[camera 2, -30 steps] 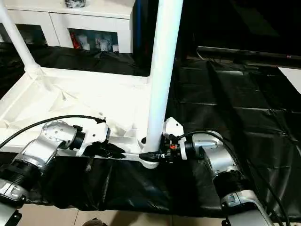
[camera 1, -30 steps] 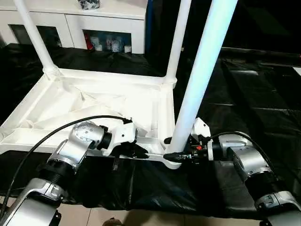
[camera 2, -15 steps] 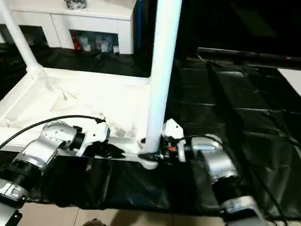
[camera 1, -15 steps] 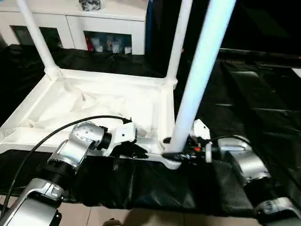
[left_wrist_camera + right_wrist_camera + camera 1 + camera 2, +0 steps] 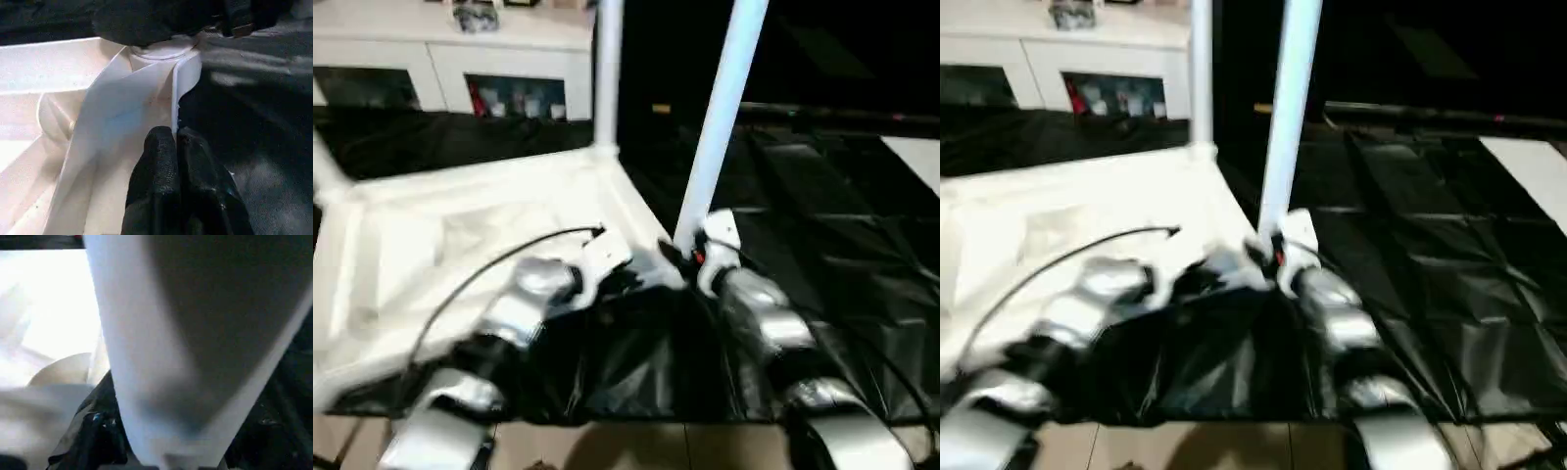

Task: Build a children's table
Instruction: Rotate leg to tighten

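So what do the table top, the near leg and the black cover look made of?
Table top: looks like moulded white plastic, smooth with thin ribs. Near leg: likely the same plastic, a glossy white tube. Black cover: thin sheeting, creased and shiny, probably plastic film.

a black, creased, glossy cover (image 5: pixel 822 225) drapes the work surface. beyond it stands a white cabinet (image 5: pixel 460 59) with open shelves holding small colourful items (image 5: pixel 524 98), too blurred to tell apart. a dark object (image 5: pixel 475 14) sits on the cabinet top.
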You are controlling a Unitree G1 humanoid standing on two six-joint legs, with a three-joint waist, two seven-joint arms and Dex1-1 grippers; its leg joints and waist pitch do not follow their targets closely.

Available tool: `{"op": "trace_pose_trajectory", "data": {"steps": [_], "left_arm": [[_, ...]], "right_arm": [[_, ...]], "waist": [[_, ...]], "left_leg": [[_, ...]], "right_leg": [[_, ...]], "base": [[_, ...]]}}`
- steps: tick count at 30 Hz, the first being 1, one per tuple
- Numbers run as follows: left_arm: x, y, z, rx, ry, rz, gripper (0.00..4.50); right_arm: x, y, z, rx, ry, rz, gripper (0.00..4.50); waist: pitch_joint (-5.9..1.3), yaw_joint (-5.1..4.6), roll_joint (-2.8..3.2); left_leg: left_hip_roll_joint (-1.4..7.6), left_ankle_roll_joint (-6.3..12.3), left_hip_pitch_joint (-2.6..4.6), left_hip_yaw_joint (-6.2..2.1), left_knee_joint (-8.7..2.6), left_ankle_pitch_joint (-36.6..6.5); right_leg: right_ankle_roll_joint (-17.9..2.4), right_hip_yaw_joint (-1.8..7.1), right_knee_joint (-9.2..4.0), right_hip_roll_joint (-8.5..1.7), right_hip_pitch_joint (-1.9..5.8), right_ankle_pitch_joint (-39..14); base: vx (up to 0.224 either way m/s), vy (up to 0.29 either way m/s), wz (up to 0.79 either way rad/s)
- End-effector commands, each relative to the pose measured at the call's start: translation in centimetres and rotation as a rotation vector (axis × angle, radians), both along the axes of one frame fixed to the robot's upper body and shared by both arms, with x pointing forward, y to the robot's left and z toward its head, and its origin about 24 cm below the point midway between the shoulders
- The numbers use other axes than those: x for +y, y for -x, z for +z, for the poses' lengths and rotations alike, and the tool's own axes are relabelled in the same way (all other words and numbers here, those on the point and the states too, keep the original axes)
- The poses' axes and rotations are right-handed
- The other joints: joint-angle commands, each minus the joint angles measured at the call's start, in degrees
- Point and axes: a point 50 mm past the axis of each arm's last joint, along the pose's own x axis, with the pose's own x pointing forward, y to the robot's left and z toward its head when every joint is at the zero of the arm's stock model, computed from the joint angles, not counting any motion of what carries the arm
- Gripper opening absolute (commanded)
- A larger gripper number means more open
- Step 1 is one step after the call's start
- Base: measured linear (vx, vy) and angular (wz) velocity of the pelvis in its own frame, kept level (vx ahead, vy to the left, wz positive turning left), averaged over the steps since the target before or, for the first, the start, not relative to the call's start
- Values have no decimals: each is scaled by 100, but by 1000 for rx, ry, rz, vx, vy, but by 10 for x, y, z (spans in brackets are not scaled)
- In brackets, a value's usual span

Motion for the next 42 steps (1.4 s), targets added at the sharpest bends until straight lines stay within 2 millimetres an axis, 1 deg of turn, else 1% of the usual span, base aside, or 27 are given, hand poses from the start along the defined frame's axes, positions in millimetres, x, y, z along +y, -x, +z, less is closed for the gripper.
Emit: {"op": "trace_pose_trajectory", "data": {"steps": [1, 2, 3, 4, 5, 7, 8, 9, 10, 12, 13, 16, 17, 18, 19, 20, 21, 22, 23, 25, 26, 29, 30, 32, 36, 39, 42], "left_arm": [[-29, -2, 17, -91, 36, -60, 0], [-28, -2, 18, -95, 32, -70, 0], [-26, 0, 18, -108, 28, -96, 0], [-26, 0, 18, -108, 28, -96, 0], [-23, 2, 17, -107, 25, -127, 0], [-16, 6, 16, -95, 22, -178, 0], [-14, 6, 16, -89, 23, -188, 0], [-13, 7, 16, -86, 22, -191, 0], [-11, 8, 17, -88, 27, -212, 0], [-3, 10, 17, -81, 26, -248, 0], [-1, 11, 17, -80, 24, -260, 0], [10, 14, 17, -56, 21, -312, 0], [14, 16, 18, -48, 22, -333, 0], [17, 16, 19, -42, 23, -339, 0], [17, 16, 19, -42, 23, -340, 0], [27, 19, 21, -17, 31, -361, 0], [27, 19, 21, -17, 31, -361, 0], [32, 20, 21, -8, 31, -371, 0], [36, 20, 22, -3, 25, -375, 0], [40, 21, 23, 4, 19, -382, 0], [41, 21, 23, 5, 19, -383, 0], [49, 20, 25, 26, 19, -395, 0], [52, 19, 26, 32, 14, -398, 0], [56, 18, 27, 38, 4, -399, 0], [60, 17, 28, 46, -1, -401, 0], [63, 16, 28, 50, -9, -400, 0], [64, 16, 29, 52, -8, -400, 0]], "right_arm": [[47, 22, -23, 111, -46, 167, 197], [47, 22, -21, 93, -46, 182, 232], [48, 21, -19, 81, -87, 191, 253], [48, 21, -19, 81, -87, 191, 267], [47, 21, -15, 65, -117, 213, 269], [45, 21, -10, 29, -130, 287, 275], [44, 21, -9, 23, -130, 310, 288], [43, 21, -9, 20, -129, 322, 311], [40, 22, -9, 10, -110, 351, 317], [33, 25, -9, -8, -60, 428, 328], [30, 26, -9, -13, -50, 452, 328], [18, 33, -9, -18, -40, 586, 328], [13, 38, -9, -18, -34, 658, 328], [10, 41, -8, -19, -27, 698, 328], [9, 41, -8, -19, -26, 703, 328], [-3, 51, -7, -15, -5, 829, 328], [-3, 51, -7, -15, -5, 829, 328], [-11, 56, -6, -5, -7, 891, 328], [-16, 59, -5, 3, -13, 925, 328], [-22, 61, -3, 12, -19, 966, 328], [-23, 62, -2, 14, -20, 974, 328], [-31, 68, 1, 51, -16, 1074, 296], [-32, 70, 2, 64, -15, 1103, 296], [-34, 72, 2, 82, -11, 1139, 279], [-34, 75, 3, 101, -13, 1179, 252], [-35, 77, 1, 122, -9, 1202, 219], [-33, 79, 0, 133, -11, 1212, 209]], "waist": [[-226, 0, 64], [-231, -5, 53], [-237, 3, 75], [-238, -3, 67], [-235, -2, 98], [-237, -8, 81], [-243, -20, 77], [-243, -26, 85], [-247, -24, 96], [-271, -9, 95], [-273, -11, 90], [-296, 13, 93], [-312, 23, 67], [-310, 31, 76], [-313, 40, 85], [-323, 92, 71], [-322, 100, 77], [-316, 107, 52], [-322, 140, 41], [-310, 146, 41], [-300, 169, 12], [-273, 224, -30], [-267, 259, -18], [-263, 278, -33], [-257, 289, -35], [-258, 297, -63], [-261, 310, -53]], "left_leg": [[58, -80, 37, -34, -462, -2486], [61, -58, 25, -30, -466, -2441], [66, -57, 18, -28, -469, -2414], [67, -50, 11, -26, -470, -2399], [64, -37, 6, -26, -475, -2391], [67, -4, 3, -25, -473, -2413], [75, 26, -37, -27, -481, -2296], [81, 35, -54, -26, -489, -2170], [82, 36, -47, -21, -484, -2129], [97, 59, -23, 11, -456, -1878], [95, 84, -32, 20, -448, -1810], [98, 218, -50, 31, -416, -1400], [94, 295, -62, 43, -388, -1138], [102, 364, -43, 57, -371, -980], [104, 394, -45, 56, -362, -922], [104, 483, -31, 67, -327, -739], [112, 521, -33, 74, -319, -691], [117, 560, -37, 82, -318, -675], [125, 617, -29, 85, -302, -677], [127, 638, -26, 94, -308, -755], [132, 627, -21, 98, -312, -841], [145, 522, -7, 103, -338, -1055], [145, 466, -2, 99, -347, -1110], [146, 392, 12, 104, -351, -1185], [143, 295, 4, 88, -366, -1236], [135, 293, -8, 89, -359, -1184], [131, 281, -7, 84, -357, -1144]], "right_leg": [[-666, 131, -589, -240, 113, -2618], [-683, 132, -581, -234, 126, -2524], [-714, 136, -576, -237, 129, -2416], [-732, 137, -567, -234, 136, -2367], [-763, 138, -558, -228, 141, -2299], [-785, 138, -564, -239, 142, -2359], [-808, 144, -547, -244, 177, -2228], [-844, 138, -529, -239, 190, -2125], [-865, 143, -529, -242, 190, -2086], [-1029, 151, -491, -233, 196, -1625], [-1075, 152, -474, -228, 207, -1493], [-1224, 147, -404, -224, 261, -925], [-1307, 144, -355, -215, 282, -528], [-1404, 140, -327, -202, 266, -212], [-1448, 134, -304, -197, 280, -77], [-1543, 116, -260, -177, 304, 249], [-1576, 117, -243, -173, 297, 368], [-1597, 112, -241, -165, 298, 432], [-1641, 107, -221, -173, 302, 457], [-1672, 110, -232, -187, 284, 310], [-1645, 114, -246, -205, 283, 94], [-1513, 130, -305, -226, 267, -458], [-1451, 141, -313, -239, 263, -631], [-1381, 151, -325, -242, 240, -790], [-1304, 155, -337, -251, 240, -981], [-1290, 152, -329, -245, 245, -930], [-1267, 153, -325, -251, 246, -944]], "base": [[0, 0, 0], [0, 0, 0], [0, 0, 0], [0, 0, 0], [0, 0, 0], [0, 0, 0], [0, 0, 0], [0, 0, 0], [0, 0, 0], [0, 0, 0], [0, 0, 0], [38, -4, 0], [59, -3, 0], [58, 8, 0], [59, 16, 0], [59, 16, 0], [58, 28, -1], [0, 0, 0], [0, 0, 0], [0, 0, 0], [0, 0, 0], [0, 0, 0], [0, 0, 0], [0, 0, 0], [0, 0, 0], [0, 0, 0], [0, 0, 0]]}}
